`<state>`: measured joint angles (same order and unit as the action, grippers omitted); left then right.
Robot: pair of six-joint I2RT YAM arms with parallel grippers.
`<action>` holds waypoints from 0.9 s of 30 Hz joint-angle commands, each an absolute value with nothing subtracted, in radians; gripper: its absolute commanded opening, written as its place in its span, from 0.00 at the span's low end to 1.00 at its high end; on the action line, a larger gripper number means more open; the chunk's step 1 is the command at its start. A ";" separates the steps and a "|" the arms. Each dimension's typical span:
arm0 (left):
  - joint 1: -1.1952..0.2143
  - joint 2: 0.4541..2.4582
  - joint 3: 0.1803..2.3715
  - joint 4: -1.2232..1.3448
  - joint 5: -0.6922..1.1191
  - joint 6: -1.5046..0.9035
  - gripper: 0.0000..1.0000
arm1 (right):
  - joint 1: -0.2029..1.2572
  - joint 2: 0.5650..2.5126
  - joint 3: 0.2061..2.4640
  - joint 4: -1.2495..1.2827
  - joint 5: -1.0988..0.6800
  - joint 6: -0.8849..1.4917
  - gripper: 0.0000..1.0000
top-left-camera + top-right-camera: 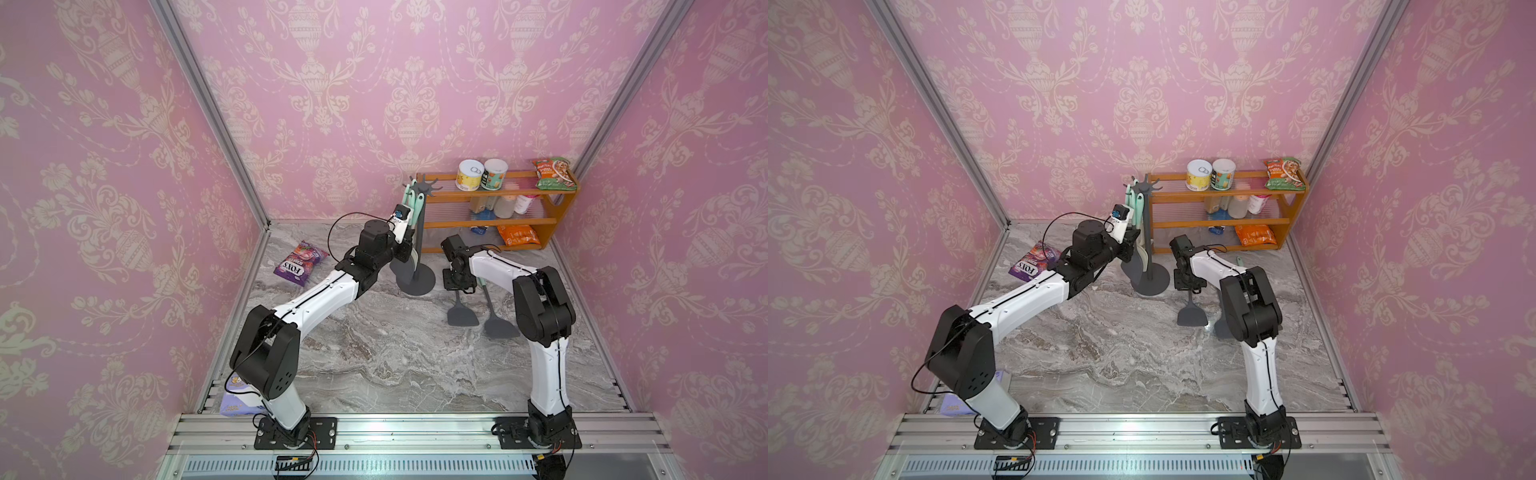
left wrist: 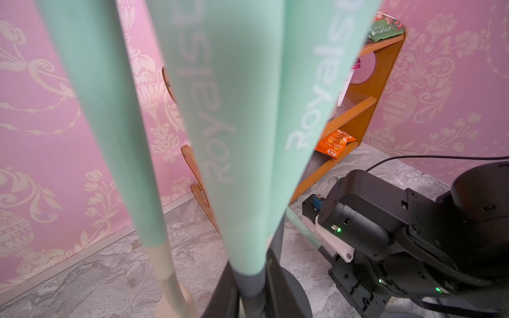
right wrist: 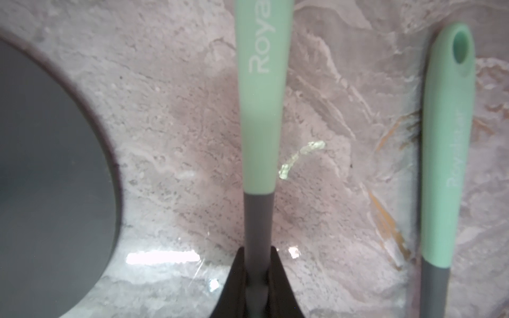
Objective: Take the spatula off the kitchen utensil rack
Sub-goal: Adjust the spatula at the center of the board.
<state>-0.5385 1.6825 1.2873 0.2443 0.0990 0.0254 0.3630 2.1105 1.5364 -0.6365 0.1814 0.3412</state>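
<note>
My left gripper is clamped on the grey neck of a hanging utensil. It is a mint-handled tool with a flat dark head that I take for a spatula. It hangs from the top hooks of the kitchen utensil rack, close against the pole.

My right gripper is down on the opposite side of the rack's base. It is pinched on the grey neck of a spatula that is already off the rack, low over the marble tabletop just beside the base. A second spatula lies beside that one, further from the rack, with the two handles apart.

The danger I see is at the hooks. My hold sits low on the neck, far below the hanging end. If I pull outward before lifting, the handle could catch on its hook and drag the slender rack over, since it stands only on a flat disc.

Two neighbours hang hard against my utensil: a cream-necked utensil and a third handle. A crooked lift could swing or unhook them. The thin neck might also pivot between the fingers.

The right wrist stands near the base, so a move toward the rack could nudge it. Neither wrist camera shows the hook itself, so I can judge clearance only from the top views.
</note>
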 commanded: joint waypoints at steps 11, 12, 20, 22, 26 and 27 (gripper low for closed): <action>-0.531 1.638 1.273 0.241 0.120 0.021 0.20 | 0.380 2.074 1.503 -0.735 0.186 0.333 0.27; -0.530 1.640 1.275 0.241 0.123 0.021 0.20 | 0.381 2.066 1.503 -0.732 0.178 0.332 0.31; -0.530 1.625 1.265 0.247 0.140 0.025 0.27 | 0.386 1.854 1.414 -0.585 0.091 0.310 0.42; -0.531 1.614 1.251 0.260 0.149 0.024 0.30 | 0.383 1.786 1.369 -0.500 0.053 0.299 0.43; -0.531 1.601 1.245 0.257 0.148 0.028 0.34 | 0.356 1.718 1.292 -0.299 -0.103 0.271 0.45; -0.530 1.598 1.246 0.253 0.149 0.029 0.35 | 0.345 1.717 1.286 -0.252 -0.150 0.268 0.45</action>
